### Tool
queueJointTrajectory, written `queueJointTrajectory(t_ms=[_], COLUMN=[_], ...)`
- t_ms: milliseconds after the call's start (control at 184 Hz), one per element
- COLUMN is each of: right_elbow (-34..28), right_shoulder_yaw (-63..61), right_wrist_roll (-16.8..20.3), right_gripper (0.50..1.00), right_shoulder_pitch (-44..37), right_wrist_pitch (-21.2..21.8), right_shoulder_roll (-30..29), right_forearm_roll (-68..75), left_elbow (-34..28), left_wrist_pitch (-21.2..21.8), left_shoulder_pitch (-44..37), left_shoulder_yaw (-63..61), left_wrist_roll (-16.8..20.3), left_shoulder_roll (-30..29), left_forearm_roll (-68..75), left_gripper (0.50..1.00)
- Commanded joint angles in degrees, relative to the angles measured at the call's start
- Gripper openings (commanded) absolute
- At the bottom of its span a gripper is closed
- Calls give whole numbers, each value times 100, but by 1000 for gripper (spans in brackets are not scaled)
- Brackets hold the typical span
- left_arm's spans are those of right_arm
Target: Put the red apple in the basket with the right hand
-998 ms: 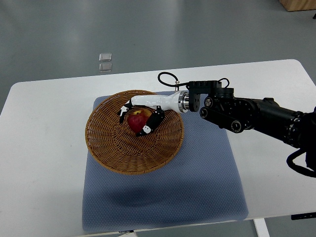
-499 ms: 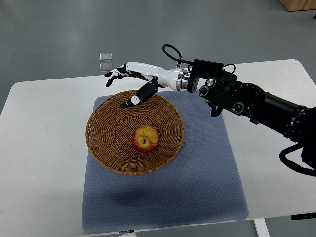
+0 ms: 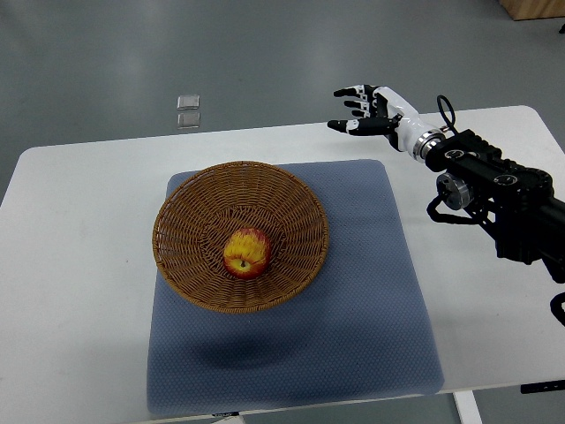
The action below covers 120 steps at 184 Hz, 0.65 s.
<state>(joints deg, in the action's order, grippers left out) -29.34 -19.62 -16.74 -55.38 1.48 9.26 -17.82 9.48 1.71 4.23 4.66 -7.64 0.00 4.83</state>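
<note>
There, the red apple (image 3: 246, 253) sits in the basket (image 3: 199, 205) on the blue mat (image 3: 371, 291); the right hand (image 3: 371, 113), at two o'clock, is spread and empty.

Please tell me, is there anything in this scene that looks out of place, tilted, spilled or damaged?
Nothing stands out. The red apple lies inside the wicker basket, which sits flat on the blue mat. The right hand is empty with fingers spread, above the table's far edge. No spill or damage shows.

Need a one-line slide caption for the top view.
Red apple rests in the wicker basket; right hand open, away from it.
</note>
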Motion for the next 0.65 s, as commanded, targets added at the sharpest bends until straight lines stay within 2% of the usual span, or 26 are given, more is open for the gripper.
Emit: queueJointTrajectory(t_ms=[0, 255, 390, 645], right_elbow=[113, 148, 157, 157], right_shoulder_yaw=[2, -7, 2, -7], right_wrist_roll=[57, -13, -22, -31], right_gripper=[883, 895, 913, 913], right_shoulder_pitch=[151, 291, 274, 265], right_wrist_pitch=[-280, -438, -385, -412], right_shoulder_roll=[5, 14, 14, 14], right_forearm_roll=[428, 1307, 1333, 1333], left_elbow=[1, 10, 1, 10], left_wrist_pitch=[-4, -4, 5, -4], left_shoulder_pitch=[-1, -1, -1, 8], left_shoulder_yaw=[0, 9, 0, 9], left_wrist_roll=[-1, -1, -1, -1], left_shoulder_roll=[0, 0, 0, 0], left_forearm_roll=[0, 0, 0, 0], left_gripper=[1000, 1000, 1000, 1000])
